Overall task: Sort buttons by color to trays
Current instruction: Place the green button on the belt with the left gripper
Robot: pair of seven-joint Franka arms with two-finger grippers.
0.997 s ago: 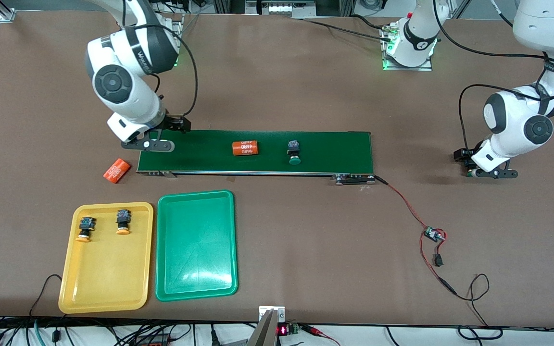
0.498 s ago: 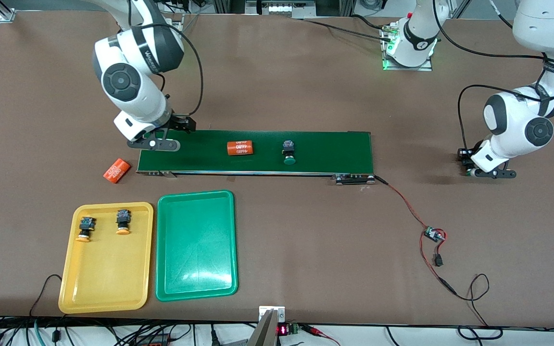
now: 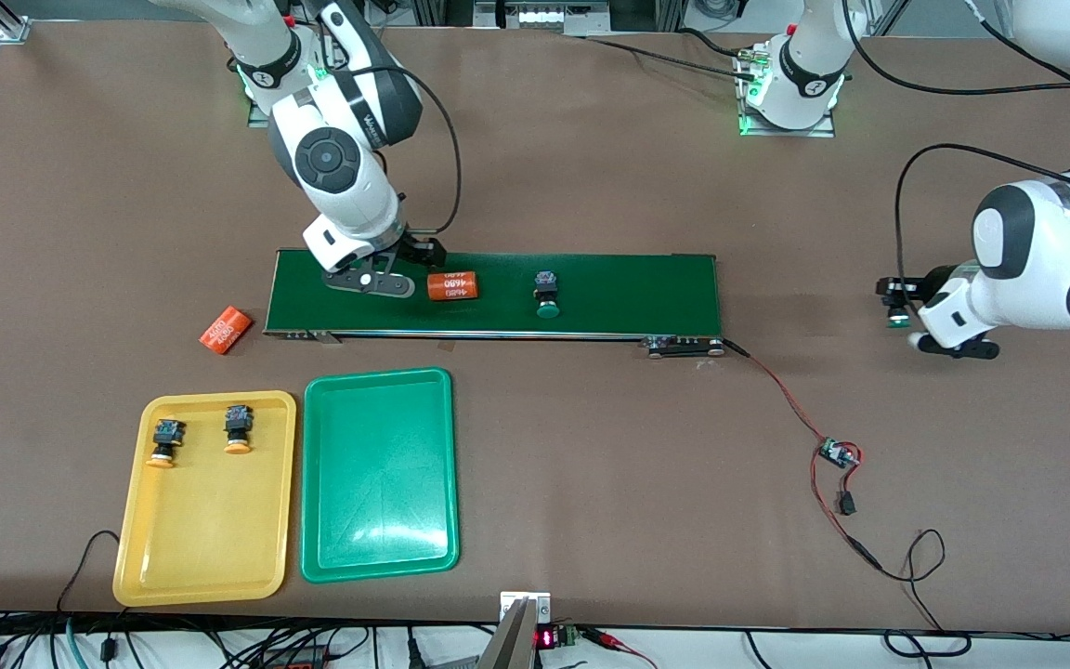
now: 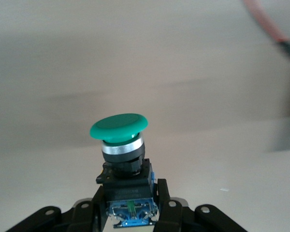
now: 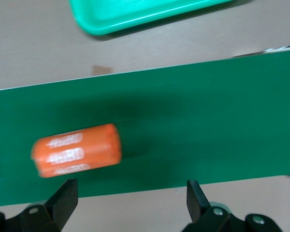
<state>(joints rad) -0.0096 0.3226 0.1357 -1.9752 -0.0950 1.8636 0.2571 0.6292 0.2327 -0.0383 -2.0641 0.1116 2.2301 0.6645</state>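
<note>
Blurred table (image 4: 135, 58) surrounds left claw (image 4: 130, 205) gripping green button (image 4: 120, 128).

Two buttons (image 3: 201, 434) — in one tray (image 3: 205, 548)

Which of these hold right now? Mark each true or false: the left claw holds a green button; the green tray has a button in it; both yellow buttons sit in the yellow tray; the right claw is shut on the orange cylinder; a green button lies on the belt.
1. The left claw holds a green button. True.
2. The green tray has a button in it. False: nothing lies in it.
3. Both yellow buttons sit in the yellow tray. True.
4. The right claw is shut on the orange cylinder. False: it is open over the belt, the cylinder lying free.
5. A green button lies on the belt. True.
</note>
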